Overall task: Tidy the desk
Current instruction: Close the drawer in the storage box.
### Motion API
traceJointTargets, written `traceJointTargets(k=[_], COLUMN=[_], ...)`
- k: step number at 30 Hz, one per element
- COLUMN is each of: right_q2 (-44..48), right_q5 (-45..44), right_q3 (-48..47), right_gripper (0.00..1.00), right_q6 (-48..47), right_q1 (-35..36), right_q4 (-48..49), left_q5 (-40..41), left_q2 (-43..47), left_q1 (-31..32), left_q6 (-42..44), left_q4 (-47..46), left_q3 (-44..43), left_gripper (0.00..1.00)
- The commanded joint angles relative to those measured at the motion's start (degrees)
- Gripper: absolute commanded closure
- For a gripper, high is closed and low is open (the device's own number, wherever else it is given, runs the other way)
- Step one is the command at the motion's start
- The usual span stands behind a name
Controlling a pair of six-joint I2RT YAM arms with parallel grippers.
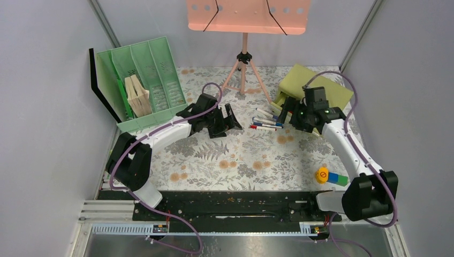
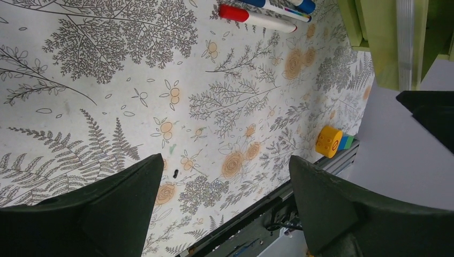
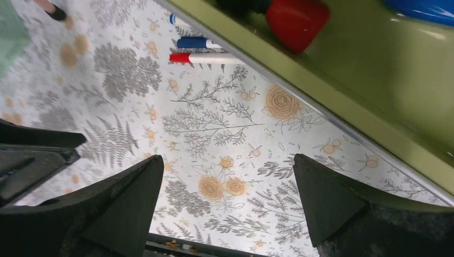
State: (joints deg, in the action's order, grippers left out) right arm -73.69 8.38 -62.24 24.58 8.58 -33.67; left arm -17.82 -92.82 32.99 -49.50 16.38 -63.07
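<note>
The desk (image 1: 235,155) is a white-grey floral tabletop. Several markers (image 1: 266,122) lie on it at the middle back, between my two grippers. My left gripper (image 1: 234,119) is open and empty just left of them; in its wrist view (image 2: 225,166) the red-capped marker (image 2: 256,17) lies far ahead. My right gripper (image 1: 288,111) is open and empty at the front edge of an olive-green tray (image 1: 320,85). Its wrist view (image 3: 227,167) shows the tray's rim (image 3: 321,85), a red thing (image 3: 297,19) inside, and the markers (image 3: 206,57) beyond.
A green file rack (image 1: 147,80) with wooden pieces stands at the back left. A pink music stand's tripod (image 1: 245,69) stands at the back middle. A yellow, blue and green block stack (image 1: 330,176) lies at the front right, also in the left wrist view (image 2: 328,141).
</note>
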Motion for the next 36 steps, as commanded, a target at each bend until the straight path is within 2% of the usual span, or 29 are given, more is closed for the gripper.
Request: traceJointTargets(k=[1, 11, 19, 31, 36], right_q2=[-2.8, -12.5, -17.2, -21.9, -21.4], right_q5=[-7.2, -26.2, -39.3, -46.6, -47.6], right_q3=[-0.9, -5.9, -7.0, -8.5, -8.4], right_gripper=[0.01, 0.01, 0.01, 0.01, 0.01], right_q6=[-5.6, -17.2, -22.9, -23.0, -23.4], right_q1=[6.3, 17.8, 19.5, 19.5, 19.1], right_q4=[1.7, 0.5, 1.4, 1.8, 5.2], left_q5=[-1.8, -0.9, -0.3, -0.2, -0.2], left_q2=[1.4, 3.8, 5.8, 6.4, 6.6], left_q1=[-0.3, -1.0, -1.8, -2.4, -2.5], left_q6=[-1.0, -0.7, -0.8, -1.0, -1.1], left_q4=[-3.4, -3.0, -3.4, -3.6, -4.0], left_q3=[1.2, 4.3, 7.7, 8.4, 8.9], left_gripper=[0.12, 0.12, 0.12, 0.11, 0.11])
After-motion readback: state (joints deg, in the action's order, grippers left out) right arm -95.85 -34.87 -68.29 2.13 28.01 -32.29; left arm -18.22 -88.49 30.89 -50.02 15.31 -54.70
